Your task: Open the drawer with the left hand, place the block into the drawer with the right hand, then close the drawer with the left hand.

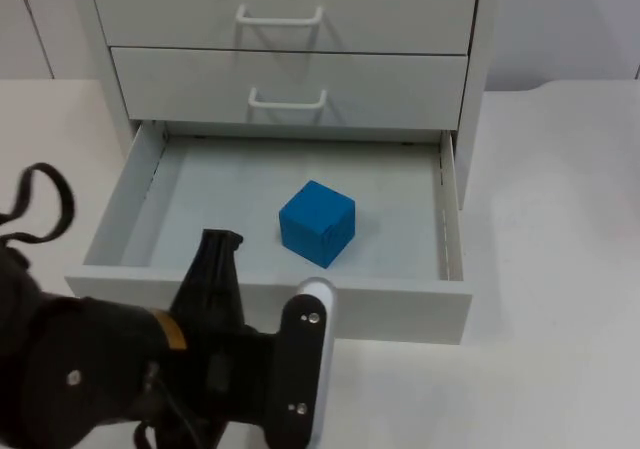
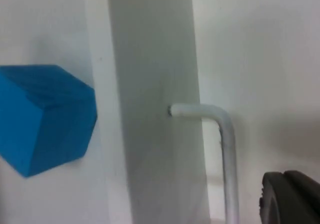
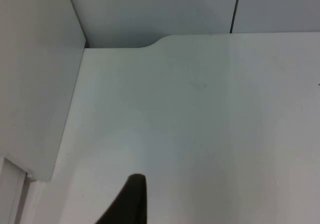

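A white drawer cabinet (image 1: 290,59) stands on the white table (image 1: 560,219), with two shut drawers above, each bearing a white bar handle (image 1: 280,16). Its bottom drawer (image 1: 270,294) is pulled out toward the camera, and nothing lies on the table between the drawer front and the cabinet's right side.

The blue block (image 1: 317,223) sits on the drawer floor, a little right of the drawer's middle and nearer the front panel than the back, turned so one corner faces the front. In the left wrist view the block (image 2: 45,116) lies just behind the drawer's front panel, with the drawer's own handle (image 2: 222,144) standing out from the panel's outer face.

The left arm's black bulk covers the left part of the drawer front and hides that handle in the top view. The left gripper (image 1: 222,259) reaches over the front panel's top edge, left of the block and apart from it; one black finger (image 1: 215,269) can be made out, and the jaws are pressed together. It holds nothing visible.

In the right wrist view a black fingertip (image 3: 127,201) of the right gripper hangs over bare table beside the cabinet's side wall (image 3: 35,84); its opening cannot be told.
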Controlling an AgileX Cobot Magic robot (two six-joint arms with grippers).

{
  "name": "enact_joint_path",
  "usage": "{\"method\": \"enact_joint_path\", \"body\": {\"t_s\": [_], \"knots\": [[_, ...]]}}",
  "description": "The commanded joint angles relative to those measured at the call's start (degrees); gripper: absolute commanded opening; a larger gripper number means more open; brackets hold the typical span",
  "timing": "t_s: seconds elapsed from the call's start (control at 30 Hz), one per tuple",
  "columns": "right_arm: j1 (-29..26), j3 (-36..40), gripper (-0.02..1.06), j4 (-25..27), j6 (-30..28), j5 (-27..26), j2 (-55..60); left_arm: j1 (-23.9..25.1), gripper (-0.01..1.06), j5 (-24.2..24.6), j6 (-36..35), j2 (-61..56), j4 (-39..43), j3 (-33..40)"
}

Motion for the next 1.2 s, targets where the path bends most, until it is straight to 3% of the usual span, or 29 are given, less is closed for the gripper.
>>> {"method": "enact_joint_path", "body": {"t_s": [0.0,0.43,0.83,1.17], "knots": [[0.09,0.24,1.05,-0.31,-0.14,-0.50,-0.16,-0.33,0.00,-1.31,-0.66,0.99,0.27,-0.95],[0.09,0.24,1.05,-0.31,-0.14,-0.64,-0.16,0.08,0.00,-1.73,-0.66,3.84,-1.05,-3.32],[0.09,0.24,1.05,-0.31,-0.14,-0.64,-0.16,1.53,0.00,-13.91,-0.89,5.56,-3.39,-5.94],[0.09,0.24,1.05,-0.28,-0.14,-0.51,-0.16,4.34,0.00,-15.15,-1.79,6.79,-4.92,-9.47]]}}
